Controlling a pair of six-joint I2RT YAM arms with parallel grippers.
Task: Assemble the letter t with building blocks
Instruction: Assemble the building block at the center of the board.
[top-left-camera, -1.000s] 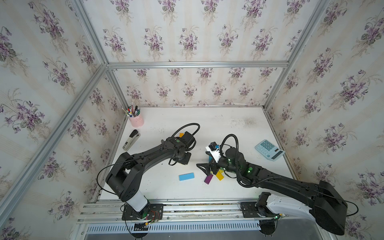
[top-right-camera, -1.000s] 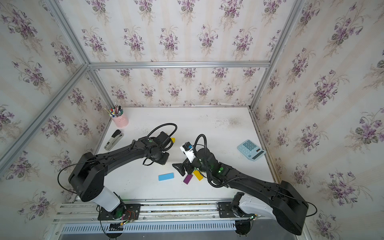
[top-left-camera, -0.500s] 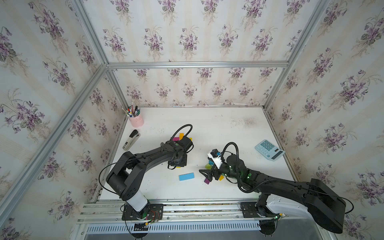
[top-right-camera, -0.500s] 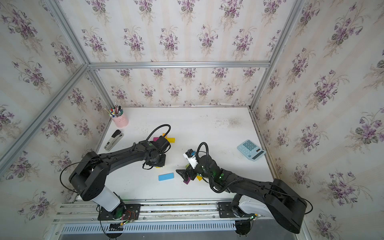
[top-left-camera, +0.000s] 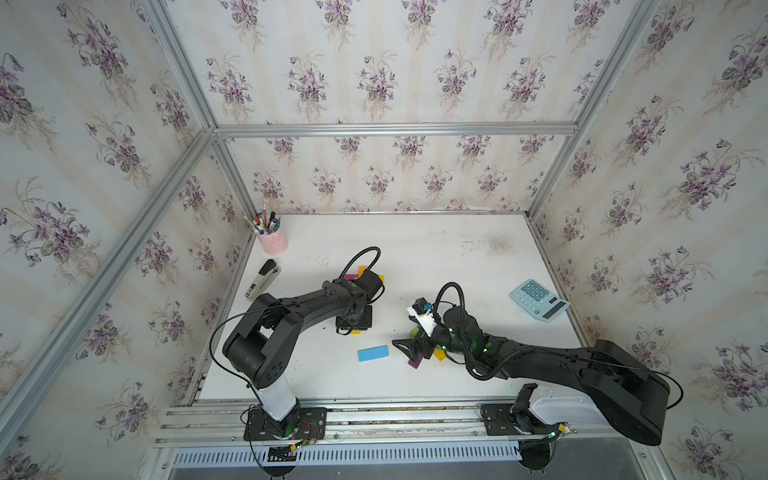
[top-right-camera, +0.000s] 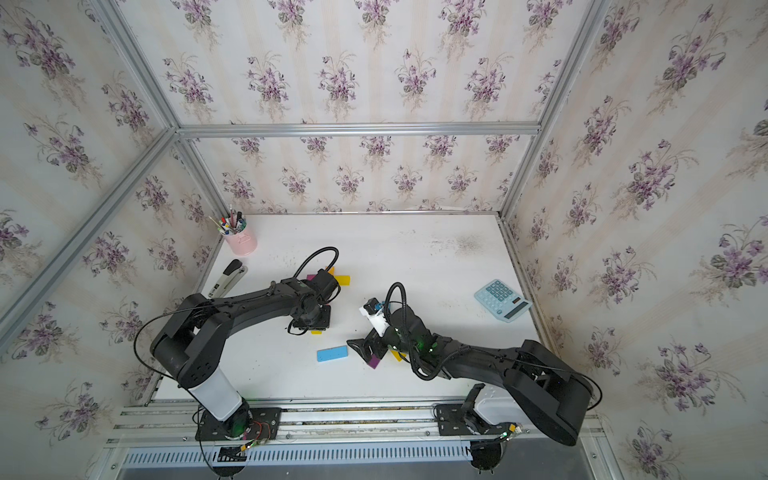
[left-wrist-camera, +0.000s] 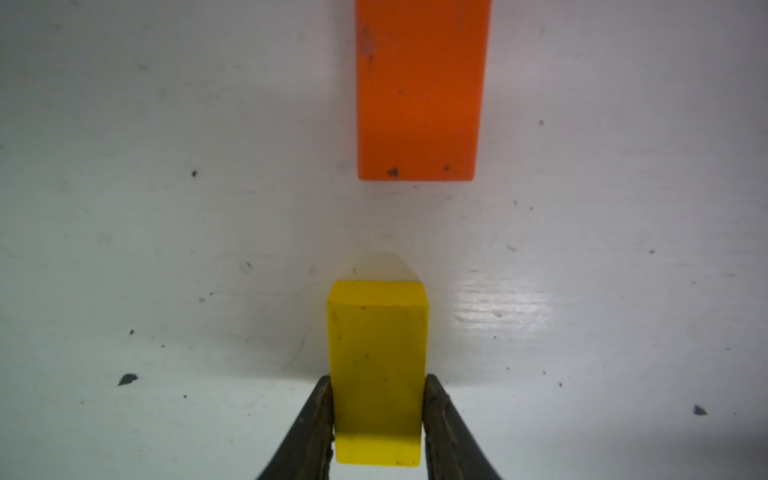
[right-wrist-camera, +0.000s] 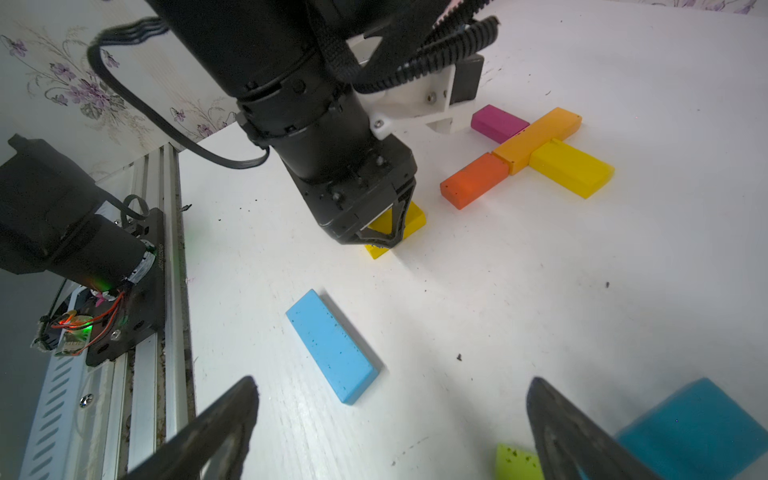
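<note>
Step in hand, as we judge it: lengthening the stem of the t. We see the left gripper (left-wrist-camera: 376, 419) closed narrow on the long sides of a yellow block (left-wrist-camera: 376, 357). That block is at or just over the white table (top-left-camera: 436, 257), we cannot tell which. The orange block (left-wrist-camera: 417, 91), the stem's free end, lies at roughly 12 o'clock along the jaws' heading, apart from the held piece and a little off its line. Past it the amber block (right-wrist-camera: 536, 139) carries on the stem, with the magenta block (right-wrist-camera: 496, 122) and a second yellow block (right-wrist-camera: 571, 166) flanking it as the crossbar.

Next move, in our view: nudge sideways to line up, push on until the ends meet, then let go.

In both top views the light blue block (top-left-camera: 373, 354) lies loose at 5 o'clock of the left arm's tool. At 3 o'clock of that piece the right gripper (right-wrist-camera: 392, 399) has its jaws spread wide and holds nothing. It is low over the spare pile of teal block (right-wrist-camera: 698, 424), lime block (right-wrist-camera: 515, 461) and purple block (top-left-camera: 414, 362). We cannot tell whether a finger touches the teal one
</note>
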